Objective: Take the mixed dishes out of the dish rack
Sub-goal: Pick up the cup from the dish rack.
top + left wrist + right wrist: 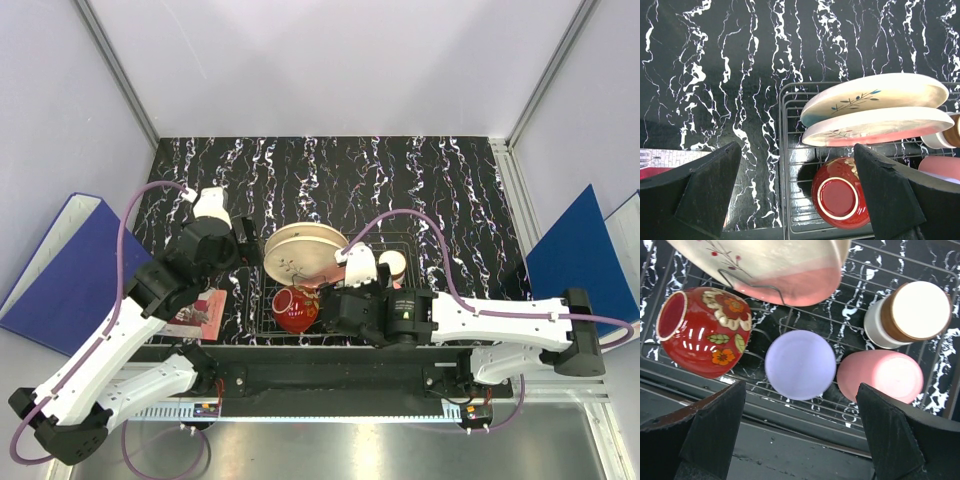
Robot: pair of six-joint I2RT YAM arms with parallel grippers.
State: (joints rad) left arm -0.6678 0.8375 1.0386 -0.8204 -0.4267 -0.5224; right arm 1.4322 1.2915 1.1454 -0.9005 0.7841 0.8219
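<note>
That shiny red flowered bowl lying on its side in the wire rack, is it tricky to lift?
Probably somewhat. The red bowl shows bright glossy highlights, so it may slip in a grip. It lies on its side on the dish rack wires with a rounded body, so a nudge could roll it. It looks ceramic: likely rigid, yet chippable.

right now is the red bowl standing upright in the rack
No, the red bowl lies on its side, with its open mouth facing sideways and its flowered wall turned up.
</note>
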